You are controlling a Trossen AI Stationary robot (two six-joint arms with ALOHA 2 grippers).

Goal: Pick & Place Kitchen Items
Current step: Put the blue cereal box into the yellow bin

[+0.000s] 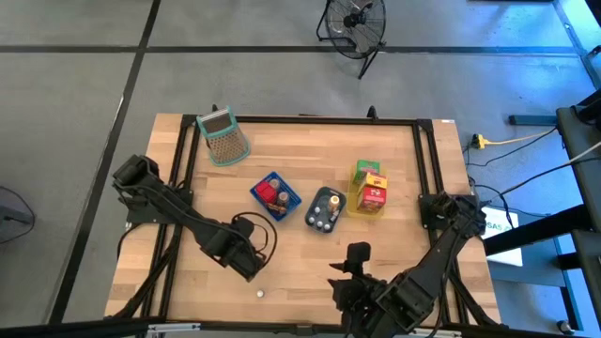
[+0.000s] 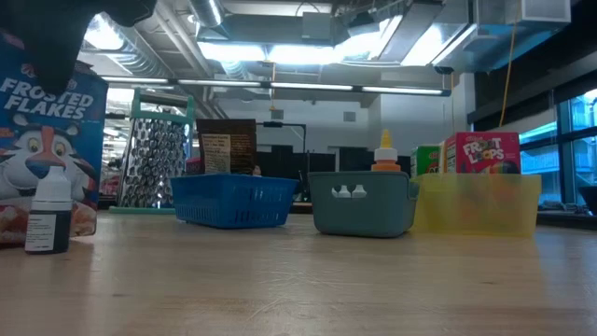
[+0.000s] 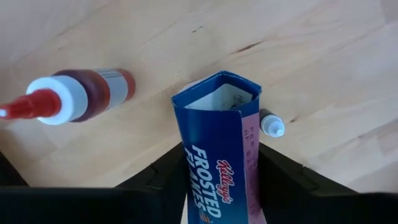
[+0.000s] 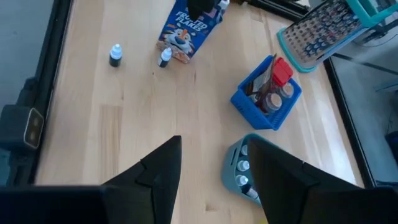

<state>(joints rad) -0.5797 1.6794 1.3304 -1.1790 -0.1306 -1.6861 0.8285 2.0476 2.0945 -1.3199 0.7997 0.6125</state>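
I am working the pick step: my left gripper (image 3: 217, 177) is closing around the Frosted Flakes box (image 3: 219, 149), which is standing upright on the table (image 1: 310, 263) well to the front-left of the blue basket (image 1: 275, 195). A small dropper bottle (image 3: 272, 122) is sitting just beside the box. My right gripper (image 4: 211, 165) is waiting, half open and holding nothing, near the grey bin (image 4: 239, 171). Next I am judging a firm squeeze, then a straight lift clear of the bottle.

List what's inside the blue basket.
The blue basket holds a red-capped bottle, a brown packet and small jars; anything beneath them is hidden.
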